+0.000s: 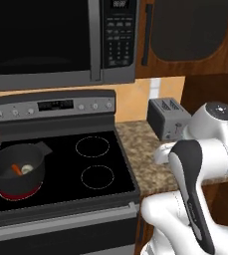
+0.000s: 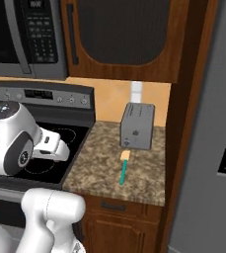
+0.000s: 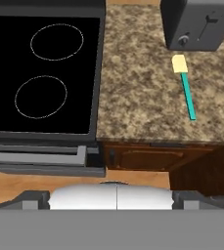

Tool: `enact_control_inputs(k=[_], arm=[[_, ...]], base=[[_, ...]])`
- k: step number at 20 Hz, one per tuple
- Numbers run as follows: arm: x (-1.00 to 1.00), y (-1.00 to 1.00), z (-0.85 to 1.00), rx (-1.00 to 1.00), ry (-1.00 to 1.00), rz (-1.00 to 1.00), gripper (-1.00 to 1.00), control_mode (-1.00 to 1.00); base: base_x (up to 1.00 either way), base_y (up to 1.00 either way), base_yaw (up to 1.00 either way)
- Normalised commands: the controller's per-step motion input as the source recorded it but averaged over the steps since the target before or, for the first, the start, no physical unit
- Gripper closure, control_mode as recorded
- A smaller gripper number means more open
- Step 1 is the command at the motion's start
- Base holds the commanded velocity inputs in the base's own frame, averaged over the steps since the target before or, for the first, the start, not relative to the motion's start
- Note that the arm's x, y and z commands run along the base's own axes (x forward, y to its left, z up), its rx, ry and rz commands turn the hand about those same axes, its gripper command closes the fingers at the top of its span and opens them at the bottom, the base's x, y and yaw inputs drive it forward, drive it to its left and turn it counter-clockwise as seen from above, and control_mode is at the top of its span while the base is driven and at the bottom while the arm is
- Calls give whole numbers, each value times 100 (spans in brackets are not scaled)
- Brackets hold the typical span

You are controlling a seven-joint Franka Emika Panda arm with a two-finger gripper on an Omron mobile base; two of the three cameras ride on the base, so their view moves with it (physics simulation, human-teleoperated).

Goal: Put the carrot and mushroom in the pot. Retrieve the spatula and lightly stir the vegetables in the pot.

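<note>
So the pot (image 1: 17,172) is sitting on the near left burner of the stove (image 1: 60,169), and that burner glows red under it. Inside you can see the carrot (image 1: 16,170) and the mushroom (image 1: 27,169) lying side by side, carrot to the left, close together. Both are down in the pot.

Over on the granite counter (image 3: 138,88), right of the stove, the spatula (image 3: 185,85) lies flat just in front of the toaster (image 2: 137,126). Its tan flat end points toward the toaster and nearly touches its base, and the teal handle runs toward the near edge of the counter. Nothing is holding it.

The arm is folded up over the gap between stove and counter. The gripper itself hangs high above the counter's near edge, looking straight down; its fingers are spread wide with nothing between them, well apart from the spatula.
</note>
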Motion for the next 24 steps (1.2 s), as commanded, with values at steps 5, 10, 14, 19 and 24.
enact_control_inputs(k=[5, 10, 14, 19, 24], arm=[[0, 0, 0, 0, 0, 0, -100, 100], [0, 0, 0, 0, 0, 0, -100, 100], [0, 0, 0, 0, 0, 0, -100, 100], [4, -71, -2, 0, 0, 0, -100, -100], [4, -50, -23, 0, -8, 1, -100, -100]], base=[[11, -13, 0], [-48, -28, 0], [1, -25, 0], [0, 0, 0], [0, 0, 0]])
